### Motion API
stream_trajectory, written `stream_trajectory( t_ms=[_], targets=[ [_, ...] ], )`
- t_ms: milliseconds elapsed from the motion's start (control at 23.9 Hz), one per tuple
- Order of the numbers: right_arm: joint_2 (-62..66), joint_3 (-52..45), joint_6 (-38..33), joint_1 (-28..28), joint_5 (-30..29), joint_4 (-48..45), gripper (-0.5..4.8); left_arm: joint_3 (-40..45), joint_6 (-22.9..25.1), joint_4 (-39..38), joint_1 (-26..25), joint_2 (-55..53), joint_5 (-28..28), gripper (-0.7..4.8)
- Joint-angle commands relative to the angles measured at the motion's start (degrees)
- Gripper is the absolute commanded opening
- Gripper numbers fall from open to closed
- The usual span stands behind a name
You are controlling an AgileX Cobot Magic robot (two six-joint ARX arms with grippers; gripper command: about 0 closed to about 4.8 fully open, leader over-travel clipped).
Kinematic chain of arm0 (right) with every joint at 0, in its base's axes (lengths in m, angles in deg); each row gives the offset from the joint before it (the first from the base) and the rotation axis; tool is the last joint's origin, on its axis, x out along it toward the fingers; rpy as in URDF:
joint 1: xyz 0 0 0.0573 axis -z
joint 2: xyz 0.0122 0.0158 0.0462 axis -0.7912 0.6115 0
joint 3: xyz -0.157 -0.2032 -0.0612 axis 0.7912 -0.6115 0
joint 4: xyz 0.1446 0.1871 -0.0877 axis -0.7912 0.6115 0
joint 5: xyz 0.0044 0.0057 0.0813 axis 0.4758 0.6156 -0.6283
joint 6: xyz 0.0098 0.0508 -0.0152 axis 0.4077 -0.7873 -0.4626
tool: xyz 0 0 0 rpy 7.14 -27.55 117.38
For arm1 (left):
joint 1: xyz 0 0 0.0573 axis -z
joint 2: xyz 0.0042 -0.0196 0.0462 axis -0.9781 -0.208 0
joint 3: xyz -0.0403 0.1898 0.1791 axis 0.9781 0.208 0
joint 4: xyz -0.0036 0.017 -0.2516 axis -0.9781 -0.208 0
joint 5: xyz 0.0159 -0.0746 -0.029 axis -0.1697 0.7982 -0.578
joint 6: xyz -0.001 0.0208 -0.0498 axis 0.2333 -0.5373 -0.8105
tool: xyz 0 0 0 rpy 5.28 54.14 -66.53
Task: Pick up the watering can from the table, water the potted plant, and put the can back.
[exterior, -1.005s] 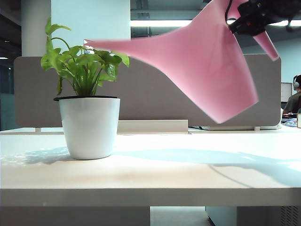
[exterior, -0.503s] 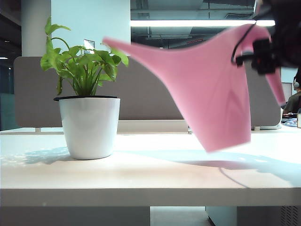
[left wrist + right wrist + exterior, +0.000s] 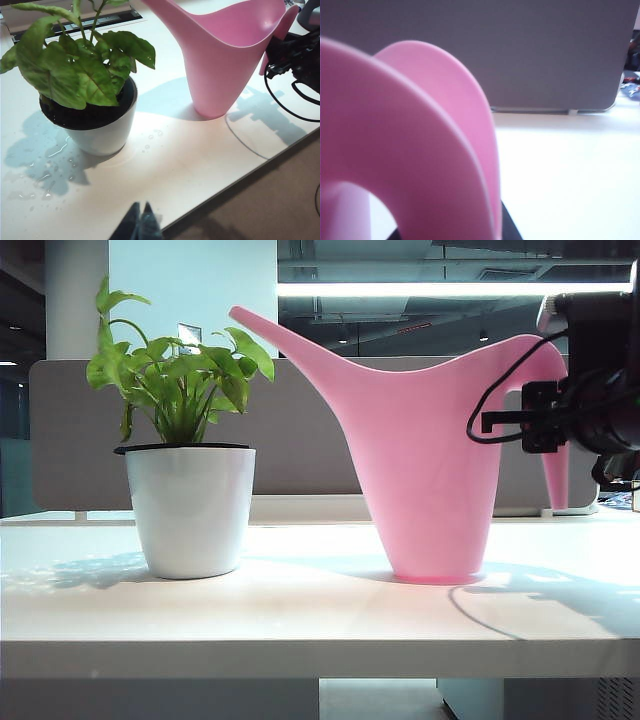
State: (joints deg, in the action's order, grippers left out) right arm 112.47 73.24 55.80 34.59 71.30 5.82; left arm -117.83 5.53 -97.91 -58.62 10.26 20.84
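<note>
Watering can [image 3: 430, 480]: tall pink can standing upright on the table [image 3: 300, 610], right of centre in the exterior view; its base appears to rest flat on the white top; thin spout slants to the upper left, tip just above the outer leaves

Potted plant [image 3: 190, 500]: green leaves in a white pot with a black rim, left of centre in the exterior view; near the can but apart from it; drops of water lie on the table around the pot in the left wrist view

Right gripper [image 3: 545, 430]: dark, at the right edge of the exterior view, at the can's arched handle [image 3: 545, 400]; its wrist view is filled by the pink handle curve, so it seems pinched on the handle, though the fingers themselves are hidden

Left gripper [image 3: 141, 222]: low centre of its own wrist view, fingertips pressed together, holding nothing; hangs over the table's front edge, well apart from can and pot

Key relation: the can stands to the left of the right gripper in the exterior view, long axis vertical; right arm is the nearer one

Judged next step: watering looks done; letting go of the handle and drawing away rightward without tipping the can
</note>
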Motion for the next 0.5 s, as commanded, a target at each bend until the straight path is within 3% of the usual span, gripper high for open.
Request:
stream_trajectory(
  t_ms=[42,251,503],
  targets=[
    [1.20,0.20,-0.90,-0.13,-2.54,-1.36,-0.05,-0.17,0.04,0.39,-0.07,0.04,0.04,0.03],
    [1.57,0.11,-0.85,-0.13,-2.91,-1.36,0.41,-0.17,0.04,0.39,-0.07,0.04,0.04,0.03],
    [1.46,-0.79,-0.66,-0.13,-2.89,-1.31,2.46,-0.17,0.04,0.39,-0.07,0.04,0.07,0.03]
  ],
)
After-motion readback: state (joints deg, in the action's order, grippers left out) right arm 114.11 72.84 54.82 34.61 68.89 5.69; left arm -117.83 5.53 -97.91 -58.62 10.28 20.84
